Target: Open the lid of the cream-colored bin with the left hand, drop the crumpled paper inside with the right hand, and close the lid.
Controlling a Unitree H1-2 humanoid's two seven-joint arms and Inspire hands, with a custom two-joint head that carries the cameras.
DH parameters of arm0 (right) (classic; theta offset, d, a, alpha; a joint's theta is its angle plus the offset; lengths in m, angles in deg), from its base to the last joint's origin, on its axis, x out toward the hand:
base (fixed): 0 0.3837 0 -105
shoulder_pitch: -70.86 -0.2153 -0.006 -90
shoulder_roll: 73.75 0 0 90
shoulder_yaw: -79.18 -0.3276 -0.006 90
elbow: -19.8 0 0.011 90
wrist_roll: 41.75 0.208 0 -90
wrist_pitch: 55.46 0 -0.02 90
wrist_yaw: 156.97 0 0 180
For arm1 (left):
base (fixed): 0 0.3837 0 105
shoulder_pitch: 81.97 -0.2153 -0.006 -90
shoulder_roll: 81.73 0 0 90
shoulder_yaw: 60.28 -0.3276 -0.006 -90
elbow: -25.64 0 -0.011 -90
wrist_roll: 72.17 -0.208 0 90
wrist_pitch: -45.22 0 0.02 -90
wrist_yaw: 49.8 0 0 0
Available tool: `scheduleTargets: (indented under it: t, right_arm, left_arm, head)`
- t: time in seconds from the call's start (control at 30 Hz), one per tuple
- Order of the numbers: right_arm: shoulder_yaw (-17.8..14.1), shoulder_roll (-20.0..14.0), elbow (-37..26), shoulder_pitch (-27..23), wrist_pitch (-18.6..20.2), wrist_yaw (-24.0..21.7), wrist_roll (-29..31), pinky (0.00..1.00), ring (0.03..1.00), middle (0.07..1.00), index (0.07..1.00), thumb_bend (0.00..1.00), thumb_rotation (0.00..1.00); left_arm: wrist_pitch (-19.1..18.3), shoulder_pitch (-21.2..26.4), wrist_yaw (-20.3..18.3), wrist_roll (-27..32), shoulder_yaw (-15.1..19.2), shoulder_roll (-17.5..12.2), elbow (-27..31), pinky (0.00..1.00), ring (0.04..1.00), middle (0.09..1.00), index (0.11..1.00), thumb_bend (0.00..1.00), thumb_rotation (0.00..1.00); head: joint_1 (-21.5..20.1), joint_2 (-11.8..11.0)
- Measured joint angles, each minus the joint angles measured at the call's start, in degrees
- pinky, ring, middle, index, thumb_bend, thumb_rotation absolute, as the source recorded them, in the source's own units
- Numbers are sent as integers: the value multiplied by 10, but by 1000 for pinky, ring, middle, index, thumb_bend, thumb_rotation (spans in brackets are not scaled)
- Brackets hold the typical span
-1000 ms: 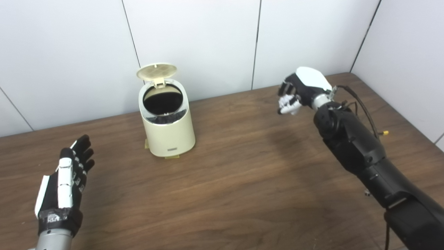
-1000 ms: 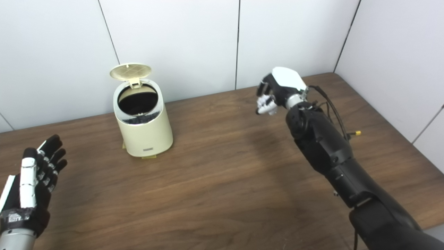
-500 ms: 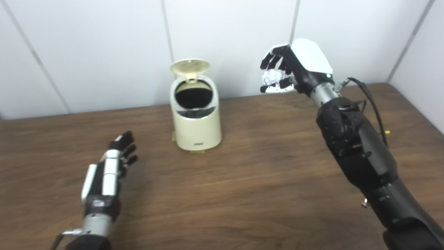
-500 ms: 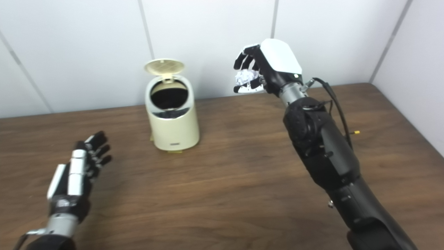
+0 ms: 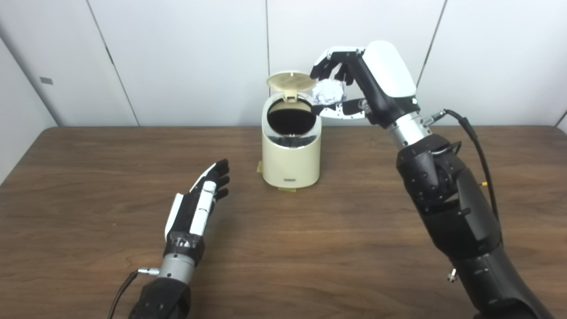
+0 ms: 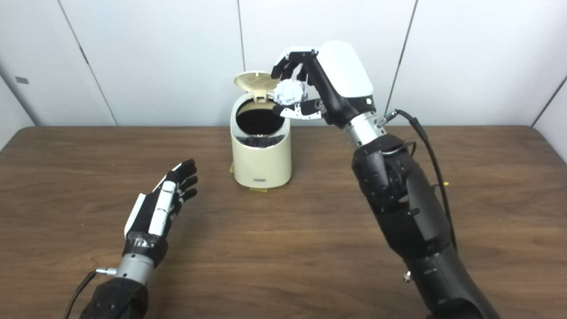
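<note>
A dark brown wood-grain table [image 5: 310, 248] spans the scene from the near edge to the far wall, its surface marked by lengthwise grain streaks and soft shadows. Behind it stands a white panelled wall [image 5: 186, 57], divided by thin dark vertical seams [image 5: 267, 40]; further panels angle in at the far left and far right, enclosing the table on three sides. A small grey rectangular plate [image 5: 46, 80] is fixed to the wall at far left. A small yellow tip [image 5: 485, 183] shows above the table surface at right; it belongs to the cabling on the robot's right arm.
</note>
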Motion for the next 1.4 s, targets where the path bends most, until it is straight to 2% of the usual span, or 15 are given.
scheduleTargets:
  t: [0.2,0.37,0.57,0.93,1.07,1.2,1.3,1.4]
  right_arm:
    - [1,34,23,-3,1,2,0,310,395,510,536,493,0]
    - [4,56,77,-17,-14,27,0,299,401,515,536,492,0]
    - [3,54,134,-23,-24,51,-2,310,390,508,530,493,0]
    - [8,57,186,-32,-36,86,0,307,394,511,530,493,0]
    - [21,61,192,-35,-36,86,-2,339,395,508,526,496,0]
    - [27,65,189,-35,-29,77,-2,415,407,511,546,498,0]
    - [29,65,187,-36,-18,69,-3,411,417,514,535,500,0]
    - [29,65,186,-36,-11,63,-3,353,422,522,531,498,0]
  left_arm:
    - [0,-9,3,0,-1,3,-4,936,924,919,912,544,879]
    - [9,-10,4,0,-4,5,-6,918,919,917,911,556,863]
    - [17,-10,8,0,-3,7,-6,889,906,909,907,559,858]
    - [17,-12,13,-1,-2,11,-5,860,899,906,904,573,873]
    - [18,-12,16,-2,-3,11,-5,859,904,910,908,585,875]
    - [18,-11,17,-1,-2,11,-4,866,905,912,908,577,860]
    - [18,-11,18,-2,-4,11,-3,870,904,912,909,579,864]
    - [18,-11,18,-1,-6,11,-3,871,903,908,909,579,849]
  head:
    - [2,-2]
    - [3,-4]
    - [2,-3]
    - [0,3]
    - [-1,5]
    - [-4,8]
    - [-4,7]
    - [-3,7]
